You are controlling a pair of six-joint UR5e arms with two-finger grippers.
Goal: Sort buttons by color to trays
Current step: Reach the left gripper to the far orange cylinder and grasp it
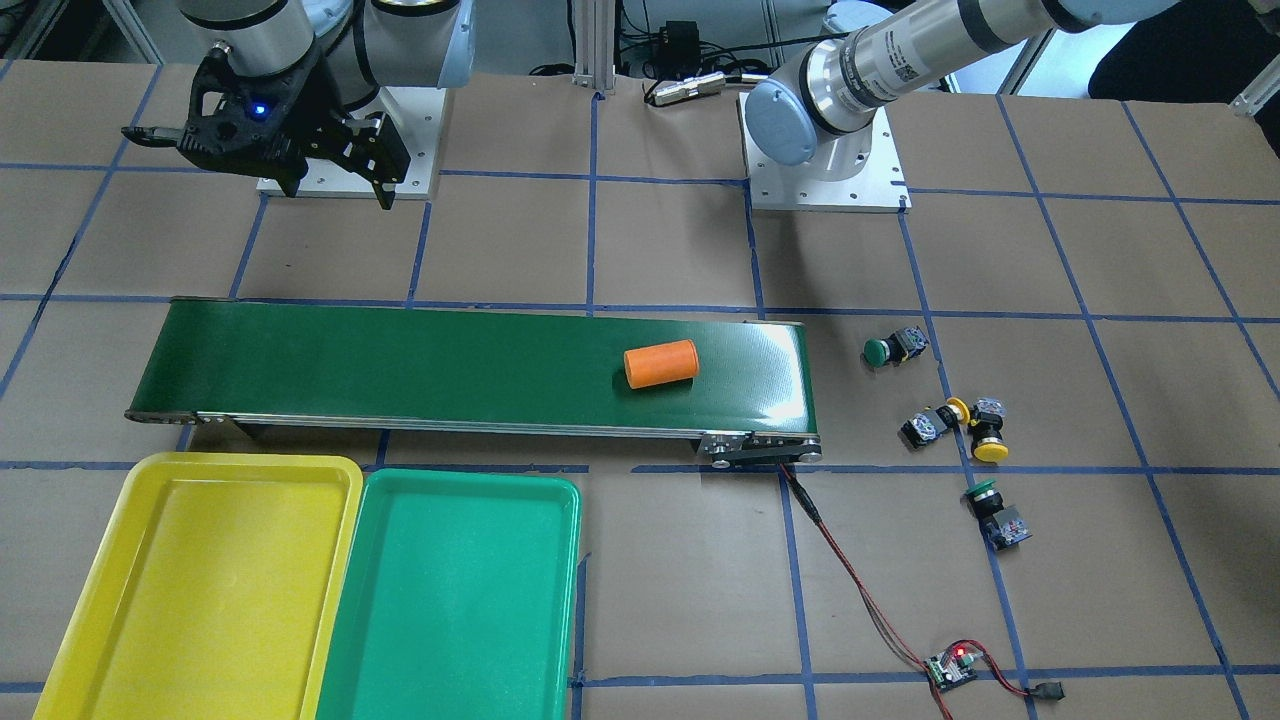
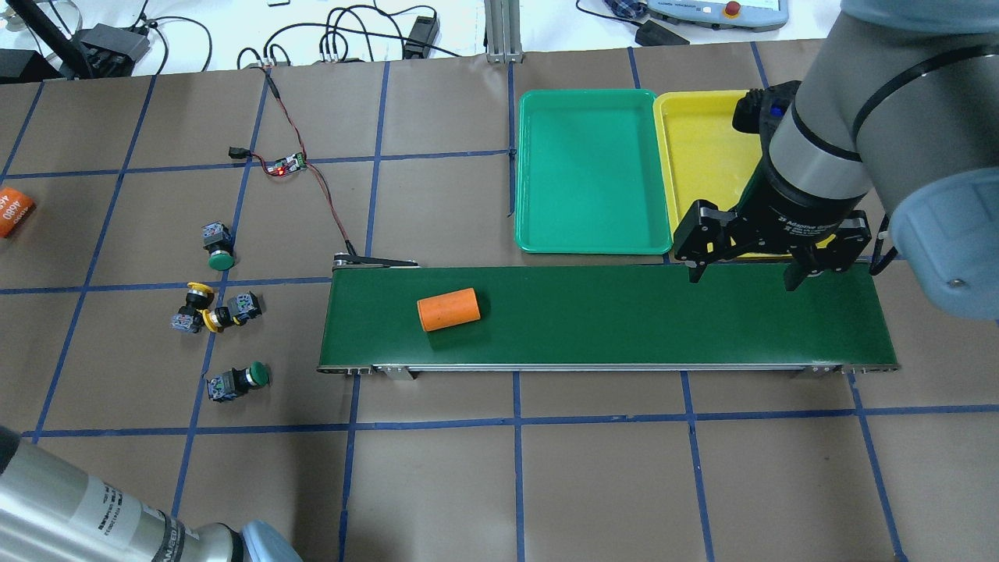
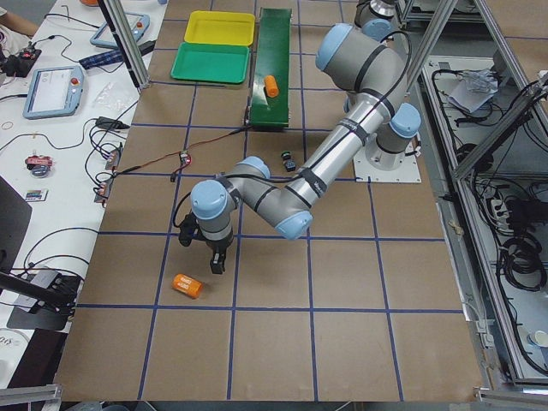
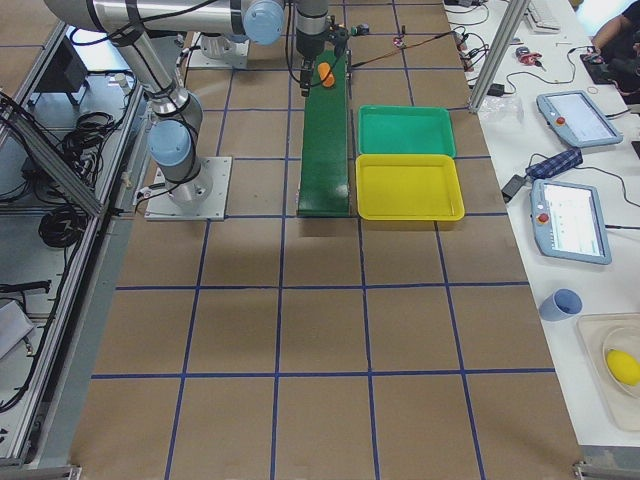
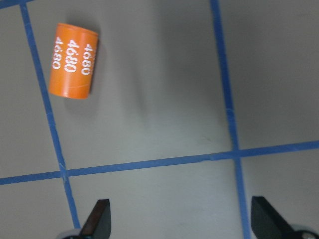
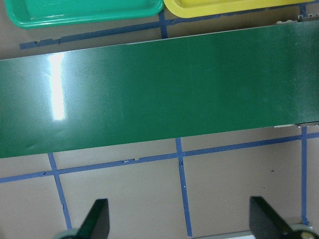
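Note:
Four buttons lie on the paper past the conveyor's end: a green one (image 1: pixel 890 348) (image 2: pixel 218 248), two yellow ones (image 1: pixel 935 420) (image 1: pixel 990 432) touching each other (image 2: pixel 191 304), and another green one (image 1: pixel 995 512) (image 2: pixel 238 380). The yellow tray (image 1: pixel 200 590) (image 2: pixel 702 148) and the green tray (image 1: pixel 450 600) (image 2: pixel 593 172) sit side by side, both empty. My right gripper (image 2: pixel 741 279) (image 6: pixel 182 224) is open and empty above the conveyor's far end. My left gripper (image 5: pixel 182 221) (image 3: pixel 201 253) is open and empty over bare paper, well away from the buttons.
A dark-green conveyor belt (image 2: pixel 663 320) (image 1: pixel 400 360) carries an orange cylinder (image 2: pixel 447 309) (image 1: pixel 660 363). A second orange cylinder (image 5: pixel 72 60) (image 2: pixel 12 211) marked 4680 lies near my left gripper. A small circuit board (image 1: pixel 955 665) with red wires lies beside the conveyor.

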